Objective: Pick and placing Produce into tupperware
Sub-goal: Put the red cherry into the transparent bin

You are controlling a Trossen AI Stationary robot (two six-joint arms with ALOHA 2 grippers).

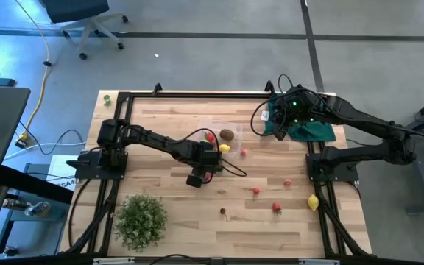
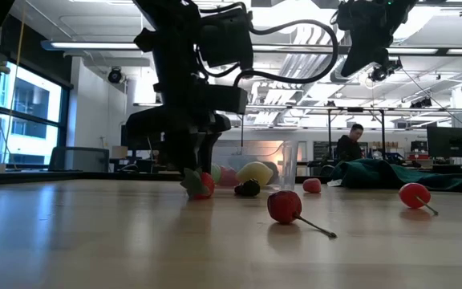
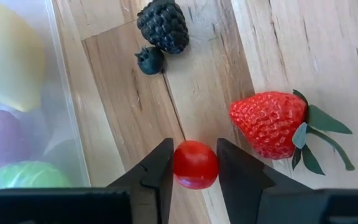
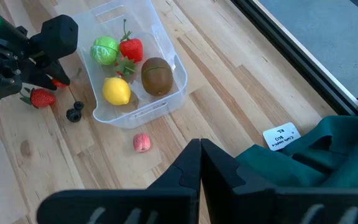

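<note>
1. Left gripper (image 3: 194, 171): the left wrist view is showing its two dark fingers (image 3: 157, 174) pinching a small round red fruit (image 3: 195, 164) low over the wooden table (image 1: 197, 221). The high view is hiding this fruit under the arm.
2. Strawberry (image 3: 269, 124): lying on the boards just beside the pinched fruit, leaves pointing away from it. In the low view it (image 2: 200, 185) is sitting at the foot of the left arm.
3. Blackberry (image 3: 163, 25) and blueberry (image 3: 149, 60): lying close together on the table, seen clearly only from the left wrist; the right wrist view is giving them as two touching dark spots (image 4: 74, 114).
4. Tupperware (image 4: 160, 37): standing near the table's middle, just beside the left gripper. The right wrist view alone is showing its contents whole: a green ball (image 4: 104, 50), a red strawberry (image 4: 131, 48), a lemon (image 4: 117, 91) and a kiwi (image 4: 156, 76).
5. Pink fruit (image 4: 142, 142): lying on the table just outside the tub's wall.
6. Loose produce: the high view is showing several red fruits (image 1: 256, 191) and a second lemon (image 1: 313, 202) scattered on the right half of the table; the low view is showing a stemmed cherry (image 2: 285, 206) nearest its camera.
7. Left arm: reaching from the left edge toward the middle, wrist bent down.
8. Right gripper (image 4: 199, 163): fingers pressed together, empty, hanging high over the dark green cloth (image 1: 311, 131) at the far right corner.
9. Bushy plant (image 1: 140, 219): standing at the near left.
</note>
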